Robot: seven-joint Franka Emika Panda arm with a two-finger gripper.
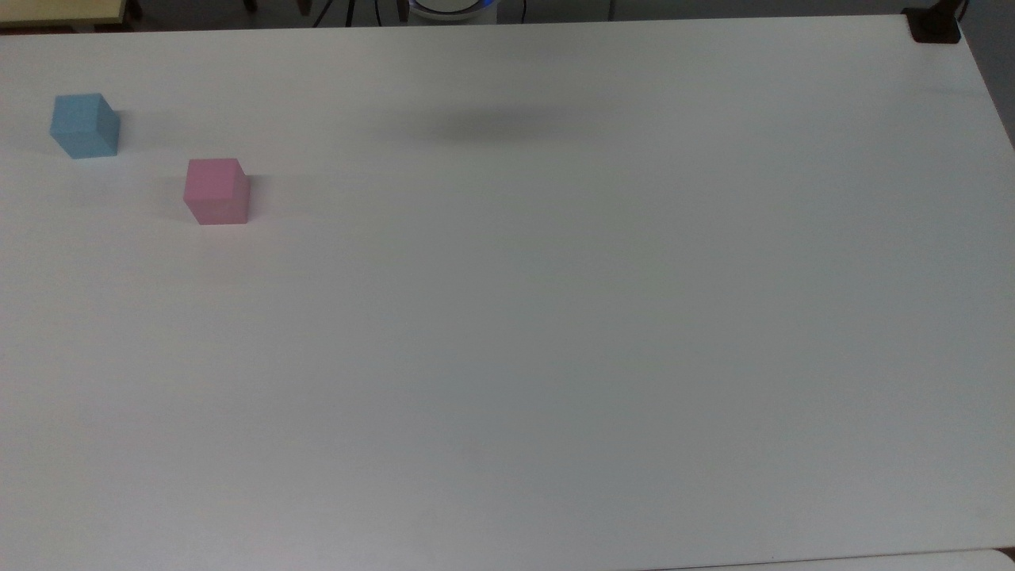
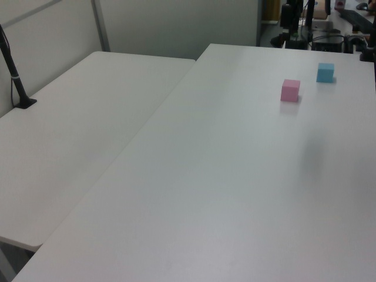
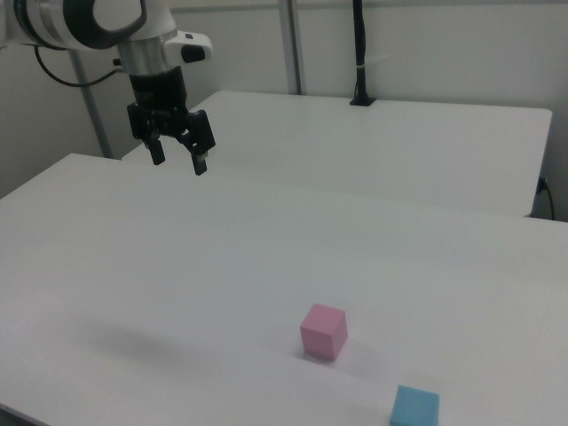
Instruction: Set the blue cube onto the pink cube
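One blue cube (image 1: pixel 85 125), one pink cube (image 1: pixel 216 191), two white tables (image 2: pixel 88 129).

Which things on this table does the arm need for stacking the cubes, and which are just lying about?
Needed for the job:
blue cube, standing alone on the table
pink cube, close beside it but apart
gripper, open, held up in the air, far from both cubes

Just there:
white table
black pole on the neighbouring table
black clamp at the table's corner
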